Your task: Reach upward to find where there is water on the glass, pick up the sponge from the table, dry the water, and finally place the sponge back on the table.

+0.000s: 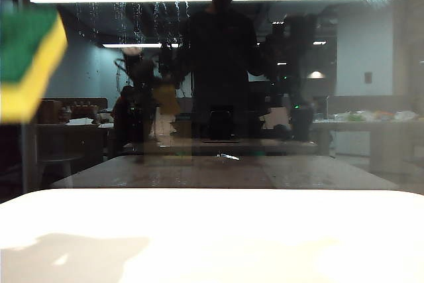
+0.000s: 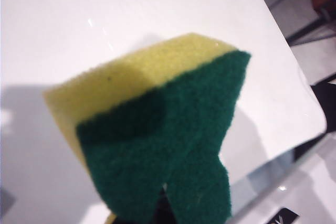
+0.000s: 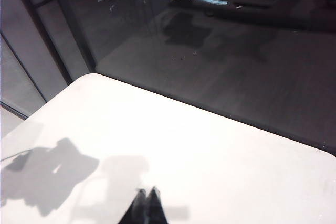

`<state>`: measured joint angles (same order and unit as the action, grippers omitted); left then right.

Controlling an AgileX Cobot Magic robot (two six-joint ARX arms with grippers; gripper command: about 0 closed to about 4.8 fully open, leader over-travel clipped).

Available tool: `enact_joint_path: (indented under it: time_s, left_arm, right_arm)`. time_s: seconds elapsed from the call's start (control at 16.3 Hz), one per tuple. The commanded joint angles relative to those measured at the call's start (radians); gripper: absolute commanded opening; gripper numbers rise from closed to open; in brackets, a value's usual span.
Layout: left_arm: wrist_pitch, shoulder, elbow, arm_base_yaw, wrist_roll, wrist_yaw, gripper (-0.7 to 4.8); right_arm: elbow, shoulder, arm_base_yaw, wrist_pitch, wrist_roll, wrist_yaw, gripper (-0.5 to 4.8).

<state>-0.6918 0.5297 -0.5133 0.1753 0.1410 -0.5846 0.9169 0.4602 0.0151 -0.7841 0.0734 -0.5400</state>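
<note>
From the room camera the sponge (image 1: pixel 26 64) hangs blurred at the far left edge, well above the white counter (image 1: pixel 212 236), green layer on top and yellow foam beneath, tilted; the pincer that carries it is out of sight here. Behind the counter stands the dark glass (image 1: pixel 278 97), full of mirrored room: a long light strip, a dim standing figure, brown tables. High on the pane, left of the middle, thin whitish streaks of water (image 1: pixel 122 11) run down across the light strip. The sponge is below and to the left of those streaks, and I cannot tell whether it touches the pane. From the left wrist the sponge (image 2: pixel 157 140) fills the middle, held over the counter (image 2: pixel 79 14) with its shadow below; its green face is creased into a deep fold at the near end, where the left pincer (image 2: pixel 160 216), barely showing as a dark patch, is squeezed tight on it. From the right wrist the right pincer (image 3: pixel 147 195) shows two dark tips pressed together with nothing between them, hovering over the counter (image 3: pixel 210 156), near its rounded corner. Beyond the counter's far edge rises the glass (image 3: pixel 236 66) with a grey frame (image 3: pixel 68 30) on one side.
</note>
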Motion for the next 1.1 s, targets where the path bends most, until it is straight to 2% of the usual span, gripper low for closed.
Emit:
enact_joint_path:
  time_s: [0.06, 0.12, 0.18, 0.31, 0.49, 0.61, 0.8, 1.1]
  left_arm:
    - [0.101, -0.001, 0.073, 0.022, 0.126, -0.04, -0.05]
    - [0.117, -0.001, 0.087, 0.022, 0.163, -0.042, -0.05]
    - [0.158, 0.002, 0.117, 0.022, 0.243, -0.041, -0.05]
    - [0.211, 0.002, 0.154, 0.022, 0.309, -0.04, -0.05]
    - [0.262, 0.004, 0.21, 0.022, 0.394, 0.0, -0.04]
    - [0.263, 0.015, 0.232, 0.022, 0.421, 0.017, 0.03]
    - [0.264, 0.069, 0.259, 0.022, 0.443, 0.037, 2.0]
    - [0.322, 0.132, 0.259, 0.022, 0.443, 0.06, 2.09]
  right_arm:
    - [0.003, -0.011, 0.001, -0.001, -0.002, -0.005, -0.06]
    - [0.003, -0.011, 0.001, -0.001, -0.002, -0.005, -0.06]
    - [0.003, -0.011, 0.001, -0.005, -0.002, -0.005, -0.06]
    - [0.002, -0.011, 0.001, -0.006, -0.007, -0.005, -0.06]
    - [0.002, -0.011, 0.001, -0.006, -0.025, -0.005, -0.06]
    - [-0.003, -0.011, 0.006, -0.006, -0.026, -0.016, -0.06]
    - [-0.033, -0.012, 0.042, -0.013, -0.045, -0.024, -0.06]
    - [-0.055, -0.019, 0.064, -0.024, -0.045, -0.023, -0.06]
